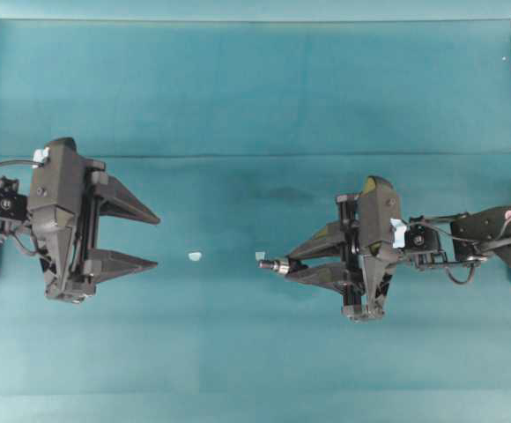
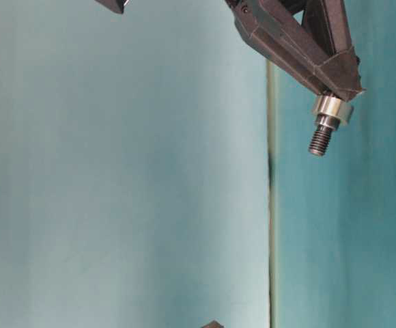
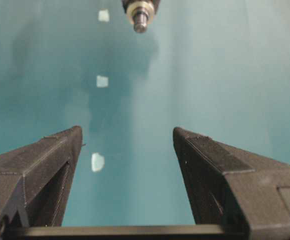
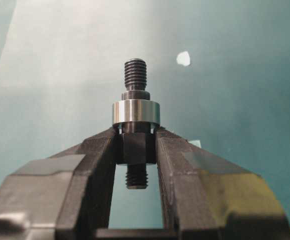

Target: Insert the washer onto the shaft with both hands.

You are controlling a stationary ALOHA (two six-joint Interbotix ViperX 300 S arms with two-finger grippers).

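Overhead, two black arms face each other across a teal surface [image 1: 255, 106]. Left gripper [image 1: 141, 238]: jaws spread wide, nothing between them; the left wrist view shows bare teal cloth between its fingers [image 3: 45, 170].

Right gripper [image 1: 292, 262]: jaws pinching the shaft [image 4: 135, 117] by its dark mid section. Shaft points toward the left gripper, well apart from it, with its threaded end sticking out past the fingertips. A shiny silvery ring, the washer [image 4: 135, 112], sits around the shaft, just beyond the fingertips and apparently touching them. In the table-level view the same ring shows bright against the dark thread beyond it, and the shaft is held clear of the surface.

Small pale tape scraps lie on the cloth: one [image 1: 195, 256] between the two grippers, one [image 1: 260, 256] just beside the shaft tip. Left wrist view shows three scraps.
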